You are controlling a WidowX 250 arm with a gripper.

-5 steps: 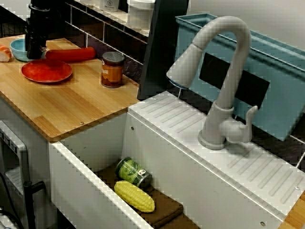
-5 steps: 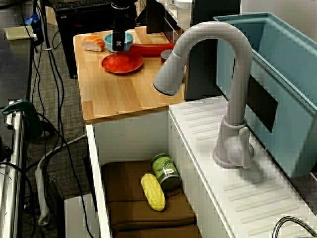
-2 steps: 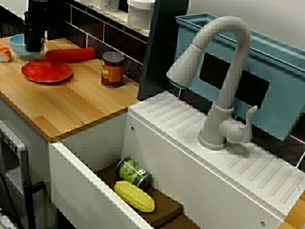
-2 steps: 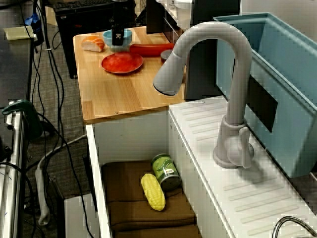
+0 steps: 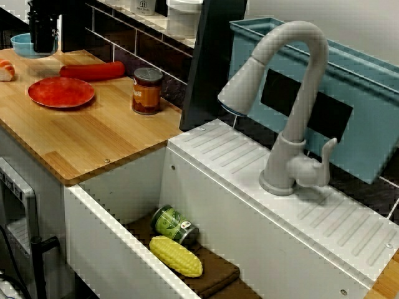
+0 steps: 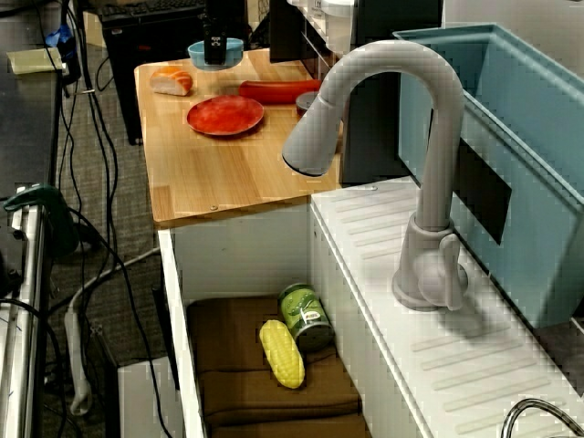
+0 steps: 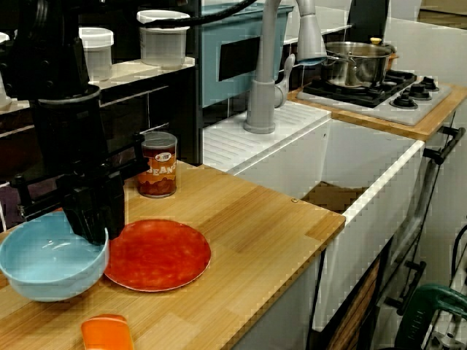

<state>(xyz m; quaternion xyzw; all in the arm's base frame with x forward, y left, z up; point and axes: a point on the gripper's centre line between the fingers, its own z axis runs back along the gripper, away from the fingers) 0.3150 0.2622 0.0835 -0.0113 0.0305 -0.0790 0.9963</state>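
Gripping the rim of the blue bowl (image 7: 44,266), hand (image 7: 95,233) stands above

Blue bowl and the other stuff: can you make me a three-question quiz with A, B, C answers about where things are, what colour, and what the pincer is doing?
1. Where is the corn?
A. in the sink, beside the green can
B. on a chair
C. in a fridge

2. What colour is the plate on the wooden counter?
A. green
B. white
C. red

3. What is the pincer doing?
A. hanging wide open
B. shut on the rim of the blue bowl
C. shut on a spoon

Answers:
1 A: the view over the sink shows the corn lying next to the can on the brown mat.
2 C: the plate is plainly red in every view.
3 B: the view along the counter shows the pincer's fingers clamped over the bowl's rim.
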